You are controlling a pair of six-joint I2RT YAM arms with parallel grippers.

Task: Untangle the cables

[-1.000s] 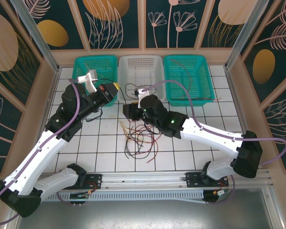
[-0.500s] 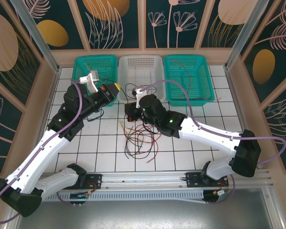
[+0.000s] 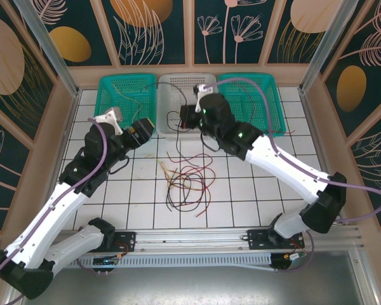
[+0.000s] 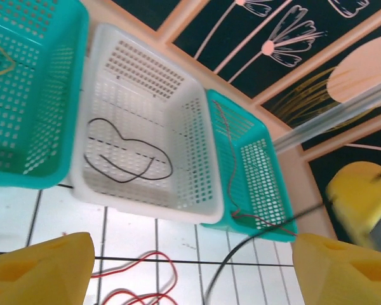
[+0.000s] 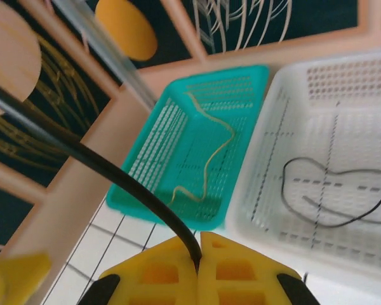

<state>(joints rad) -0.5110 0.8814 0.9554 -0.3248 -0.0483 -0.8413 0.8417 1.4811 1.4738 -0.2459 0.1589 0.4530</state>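
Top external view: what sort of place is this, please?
Likely a robot test cell, not a home: tiled table fenced by painted panels, aluminium rail holding two arms, three plastic baskets.

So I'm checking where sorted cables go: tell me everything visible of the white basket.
The white basket is rectangular, perforated and plastic-looking, with sloped walls and a rim. It stands upright at the far edge of the tiled table, closely flanked by a teal basket on its left and another on its right. One thin black cable lies loosely looped on its floor.

No legible text, label, brand, number or sign on anything here.
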